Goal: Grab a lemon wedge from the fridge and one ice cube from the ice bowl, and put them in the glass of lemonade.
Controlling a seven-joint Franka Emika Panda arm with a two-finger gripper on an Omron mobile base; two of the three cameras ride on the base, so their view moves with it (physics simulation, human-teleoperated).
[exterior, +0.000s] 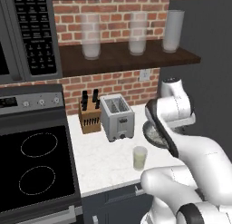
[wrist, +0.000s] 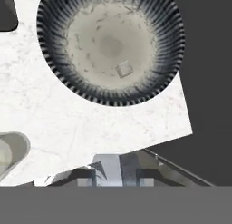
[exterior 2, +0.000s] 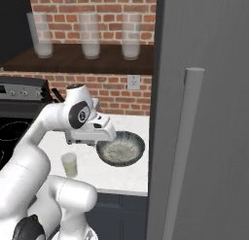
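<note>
The ice bowl (wrist: 111,46) sits on the white marble counter (exterior: 104,159), near the counter's right end beside the closed fridge (exterior 2: 204,112). In the hand view the bowl is seen from directly above: a ribbed dark rim, a pale speckled inside, and one small pale ice cube (wrist: 123,69) lying a little off centre on the bowl floor. The right base view shows the bowl's full outline but the cube cannot be made out there; in the left base view the arm's wrist covers most of the bowl. The gripper (wrist: 118,173) is held above the counter edge, short of the bowl, with its fingers close together; whether anything sits between them cannot be told. The glass of lemonade (exterior: 140,158) stands near the counter's front edge, apart from the bowl, and appears as a partial rim at the lower left of the hand view. The left base view adds the toaster (exterior: 117,117), the knife block (exterior: 89,115) and the stove (exterior: 36,164). The long fridge handle (exterior 2: 182,151) shows in the right base view.
</note>
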